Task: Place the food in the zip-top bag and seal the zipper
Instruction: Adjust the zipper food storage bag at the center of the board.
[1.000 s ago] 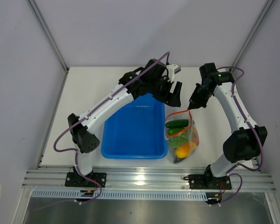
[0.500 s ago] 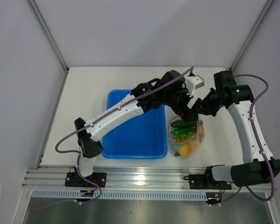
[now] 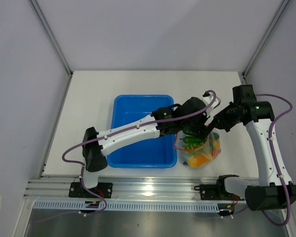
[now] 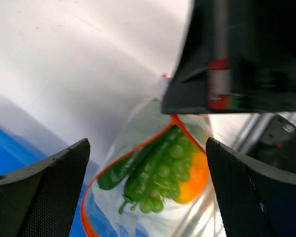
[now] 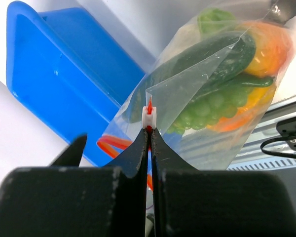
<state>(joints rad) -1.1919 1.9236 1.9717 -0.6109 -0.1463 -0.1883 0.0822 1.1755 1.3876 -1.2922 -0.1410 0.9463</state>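
A blue, apparently plastic tray [image 3: 138, 109] rests on the white table [image 3: 89, 98] near the metal rail [image 3: 158, 187].

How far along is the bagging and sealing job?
Done: green and orange toy foods sit inside the clear plastic zip-top bag. In hand: right gripper is shut on the orange-red zipper strip at its white slider; left gripper hangs open over the mouth. Left: the mouth gapes, so sealing remains.

Black fingers [image 5: 135, 155] of the right gripper [image 5: 149, 133] are meeting a white slider [image 5: 149, 116] on the orange-red zipper [image 5: 113, 144]. Beyond the tips, the clear zip-top bag [image 5: 187, 94] is showing dark green cucumber [image 5: 227, 54], a pale green beaded bunch [image 5: 207, 111] and orange-yellow fruit [image 5: 269, 42]; leftward, the tray [image 5: 49, 74] is showing blue.
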